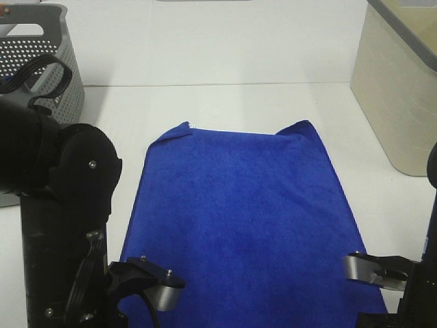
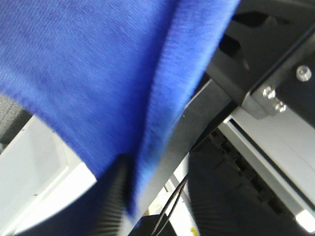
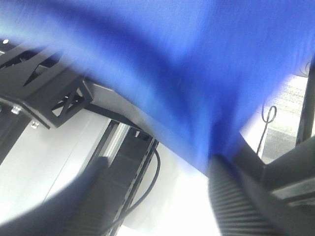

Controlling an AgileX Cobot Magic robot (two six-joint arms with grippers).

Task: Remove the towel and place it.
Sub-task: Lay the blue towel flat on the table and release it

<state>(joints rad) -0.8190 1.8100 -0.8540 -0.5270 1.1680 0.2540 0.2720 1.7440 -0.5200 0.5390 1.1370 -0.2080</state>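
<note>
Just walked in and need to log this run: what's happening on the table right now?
Both arms are handling the blue towel. The left pincer and right pincer each grip a near corner, with the rest spread mostly flat on the white table. The grey perforated basket sits far left and a beige bin far right; the towel touches neither.

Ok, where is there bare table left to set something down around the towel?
Bare table: the strip beyond the far edge of the towel, and the patch between its right edge and the beige bin. The left side, toward the grey basket, is crowded by the left arm.
</note>
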